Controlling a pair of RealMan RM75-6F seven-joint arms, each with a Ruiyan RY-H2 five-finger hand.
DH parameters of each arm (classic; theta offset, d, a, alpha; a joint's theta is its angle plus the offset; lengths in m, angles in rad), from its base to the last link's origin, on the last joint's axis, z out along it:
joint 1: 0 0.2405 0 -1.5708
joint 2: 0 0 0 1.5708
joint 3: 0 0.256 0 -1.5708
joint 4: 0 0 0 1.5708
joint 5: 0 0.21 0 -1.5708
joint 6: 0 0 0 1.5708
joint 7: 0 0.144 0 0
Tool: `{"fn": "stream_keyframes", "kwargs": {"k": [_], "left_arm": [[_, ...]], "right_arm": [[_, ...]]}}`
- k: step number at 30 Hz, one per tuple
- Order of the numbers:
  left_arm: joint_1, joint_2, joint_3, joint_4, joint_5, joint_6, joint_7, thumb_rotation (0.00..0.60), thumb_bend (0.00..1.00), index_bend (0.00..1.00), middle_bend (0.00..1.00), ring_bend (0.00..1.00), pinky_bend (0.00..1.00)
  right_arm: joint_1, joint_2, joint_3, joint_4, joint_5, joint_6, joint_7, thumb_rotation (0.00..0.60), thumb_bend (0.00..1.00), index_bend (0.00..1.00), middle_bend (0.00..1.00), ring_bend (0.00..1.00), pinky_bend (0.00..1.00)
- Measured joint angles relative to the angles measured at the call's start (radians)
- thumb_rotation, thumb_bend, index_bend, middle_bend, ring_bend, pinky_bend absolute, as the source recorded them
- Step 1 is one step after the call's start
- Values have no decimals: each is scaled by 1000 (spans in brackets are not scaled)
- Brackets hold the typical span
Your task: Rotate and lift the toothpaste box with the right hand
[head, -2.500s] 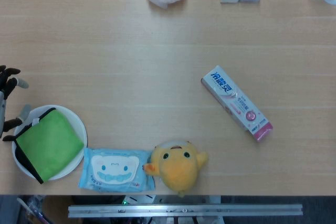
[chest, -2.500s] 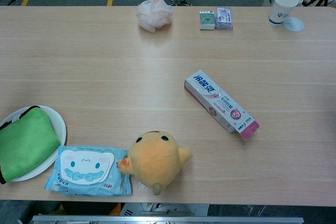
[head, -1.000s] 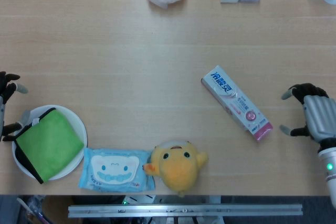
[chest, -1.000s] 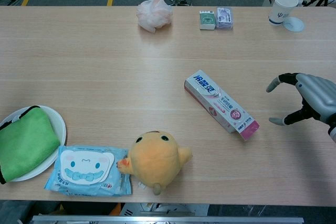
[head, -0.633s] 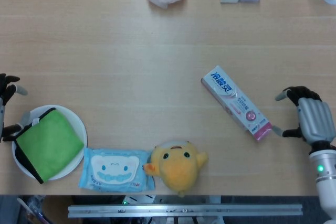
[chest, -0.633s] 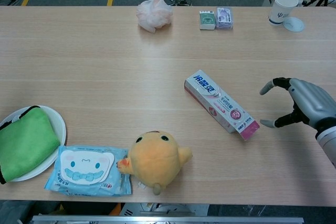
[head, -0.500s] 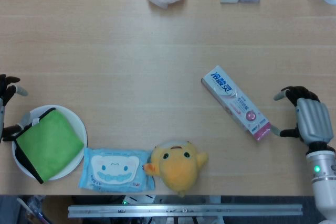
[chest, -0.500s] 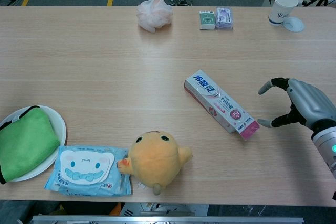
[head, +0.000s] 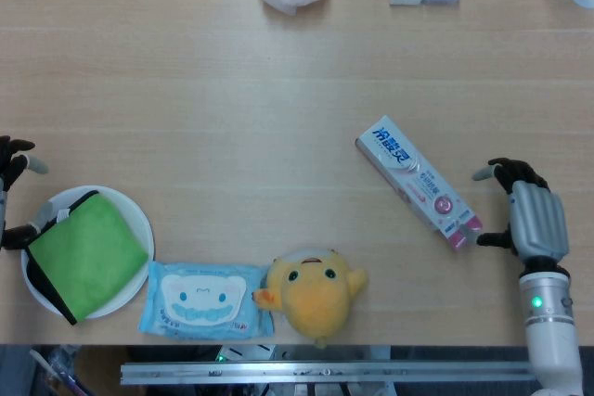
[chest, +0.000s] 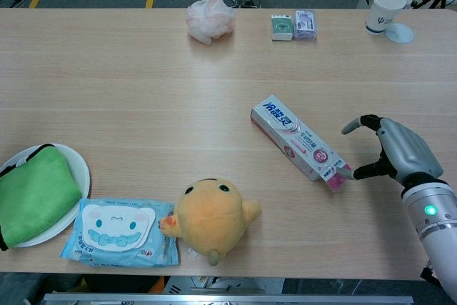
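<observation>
Head view shows the table (head: 204, 108) with the box (head: 418, 182) lying flat and slanted, right of centre, its blue-lettered end toward the far side and its pink end toward the near right. What has changed is the right hand (head: 529, 218): a second ago it was just short of the box, out near the right edge, and it has since slid in until a lower fingertip (chest: 345, 173) is touching, or all but touching, the pink end. The box itself has not shifted, so neither turn nor lift has begun; I judge this the close of the reach, with contact just being made for the turn. That hand sits palm toward the box, fingers spread and curved like a claw, holding nothing. At the far left edge the left hand (head: 13, 201) rests beside the plate (head: 139, 220), fingers apart, also empty.
</observation>
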Motion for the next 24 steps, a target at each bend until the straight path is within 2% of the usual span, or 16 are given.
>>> {"fn": "stream_keyframes", "kwargs": {"k": [15, 24], "left_arm": [[2, -3, 2, 1, -2, -7, 1, 600, 261, 400, 252, 167, 409], [3, -6, 4, 6, -4, -10, -6, 600, 261, 400, 252, 167, 409]], "right_arm": [[32, -81, 41, 75, -14, -34, 40, 600, 0, 344, 220, 134, 205], [104, -155, 85, 140, -63, -76, 57, 600, 0, 344, 220, 134, 205]]}}
